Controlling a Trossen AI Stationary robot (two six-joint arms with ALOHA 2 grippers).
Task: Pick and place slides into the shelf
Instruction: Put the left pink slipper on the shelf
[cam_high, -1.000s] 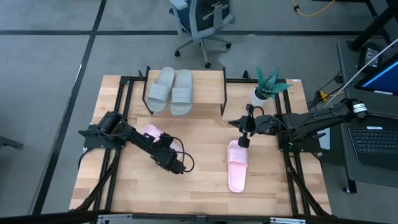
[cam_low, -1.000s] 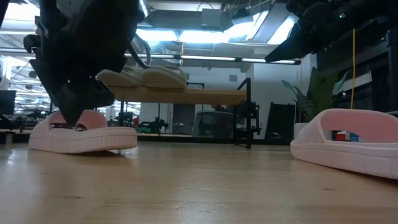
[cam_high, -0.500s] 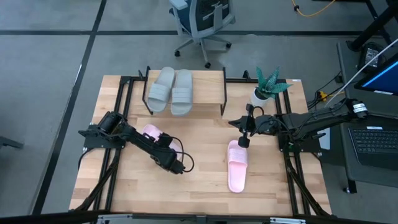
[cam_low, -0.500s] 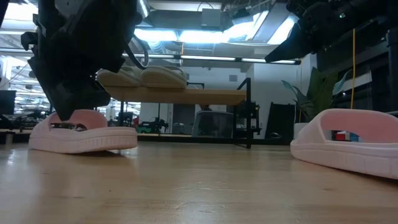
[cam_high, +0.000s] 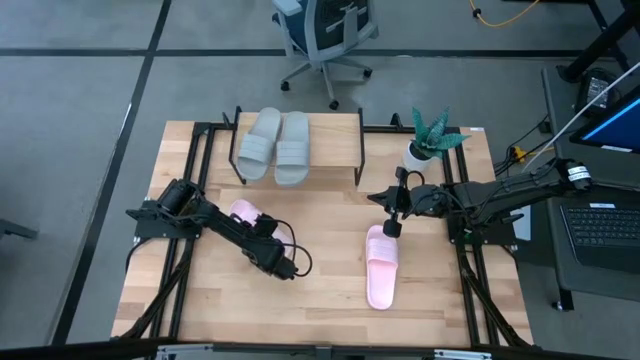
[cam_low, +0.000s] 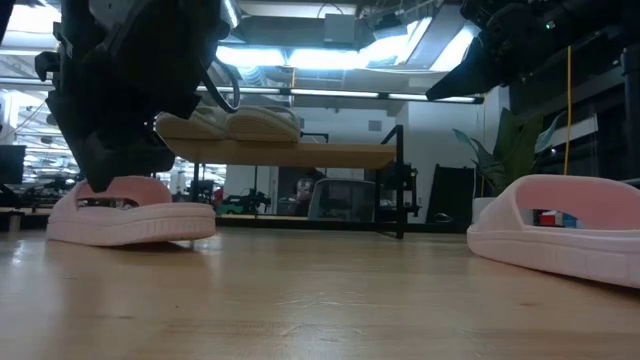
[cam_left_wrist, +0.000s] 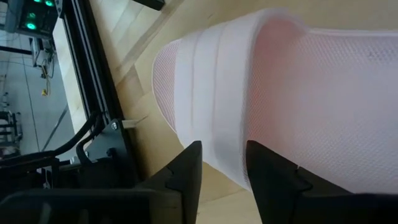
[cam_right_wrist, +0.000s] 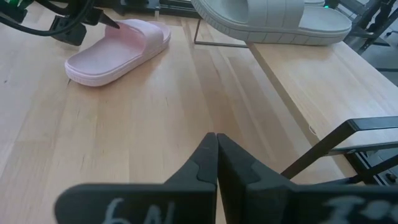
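Observation:
One pink slide (cam_high: 243, 211) lies sole down on the table's left half, and my left gripper (cam_high: 258, 224) is down on it from above, closing on its strap. The second pink slide (cam_high: 381, 266) lies flat on the right half. My right gripper (cam_high: 392, 226) hangs shut just above that slide's far end without touching it. Two grey-green slides (cam_high: 275, 146) rest side by side on the shelf (cam_high: 335, 140), at the left of its plank top. The shelf stands at the table's far edge. My left gripper (cam_left_wrist: 224, 177) has the pink slide's strap edge (cam_left_wrist: 214, 134) between its two fingers, coming steeply from above. The slide's sole (cam_low: 140, 225) still rests on the table. Whether one finger reaches under the strap I cannot tell.
A potted plant (cam_high: 430, 140) stands at the table's far right corner, beside the shelf. Black frame rails (cam_high: 190, 160) run along the table's left and right sides. The right part of the shelf top is bare. An office chair (cam_high: 325, 35) stands beyond the table.
My left gripper has closed further on the pink slide's strap. The slide has shifted slightly under it.

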